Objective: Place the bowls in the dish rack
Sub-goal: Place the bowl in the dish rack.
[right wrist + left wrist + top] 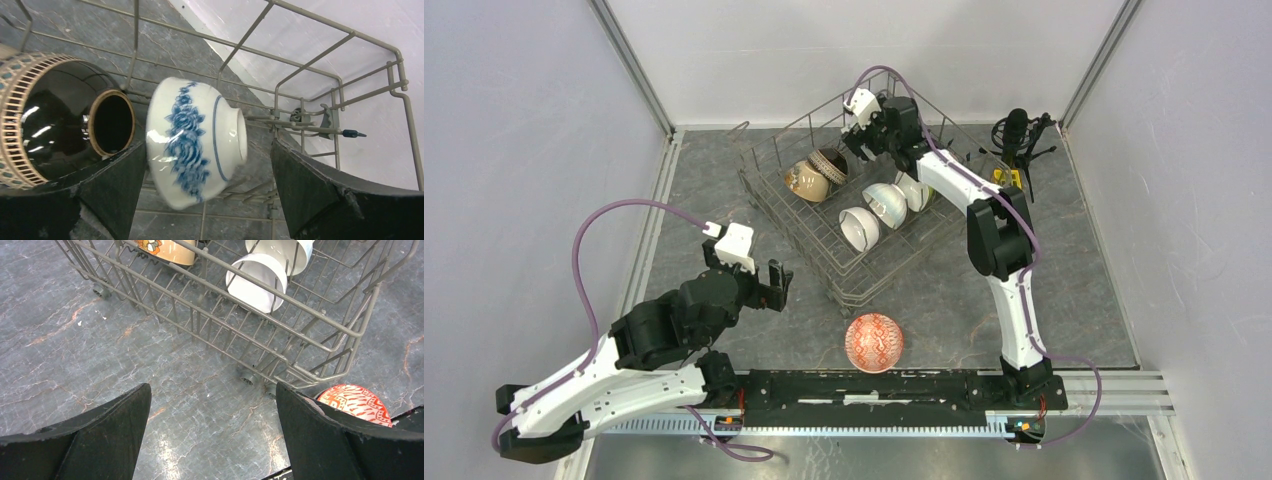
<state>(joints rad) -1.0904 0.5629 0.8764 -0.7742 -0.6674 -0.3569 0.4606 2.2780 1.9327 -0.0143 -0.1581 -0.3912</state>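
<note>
One bowl outside rack (824,262): red bowl (356,401) on counter (714,190), just before rack's near corner | left tool (212,390) open, empty, nearer; bowl lies to its right | right tool (207,145) open astride blue-and-white bowl (192,140) inside rack.

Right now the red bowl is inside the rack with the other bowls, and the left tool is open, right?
Not quite. The red bowl lies on the table outside the dish rack, just off its near corner, as the top view shows. The left tool is indeed open.
</note>
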